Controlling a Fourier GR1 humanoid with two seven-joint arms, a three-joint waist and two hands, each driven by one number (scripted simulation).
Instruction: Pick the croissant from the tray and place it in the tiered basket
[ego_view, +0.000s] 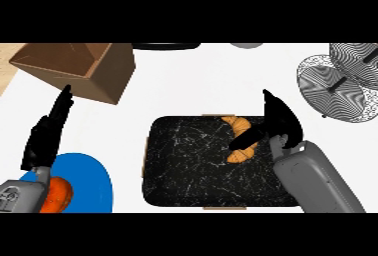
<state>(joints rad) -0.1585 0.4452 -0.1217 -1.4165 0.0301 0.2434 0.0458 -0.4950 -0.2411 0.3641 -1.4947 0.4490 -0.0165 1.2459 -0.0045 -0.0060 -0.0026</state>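
Right hand (285, 122): fingers straight, thumb across the croissant (237, 155), far right of the tray (184, 160).
Left hand (46, 135): fingers straight, resting left.

You've got a golden curved croissant (237, 155) lying at the black tray's (188, 162) 1 o'clock; wire tiered basket (341, 84) at 2 o'clock.

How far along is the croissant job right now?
Nothing looks finished yet: the croissant is still on the black tray. In hand: the right hand is down over the croissant, partly covering it. Left: lifting it and carrying it to the tiered basket at the upper right.
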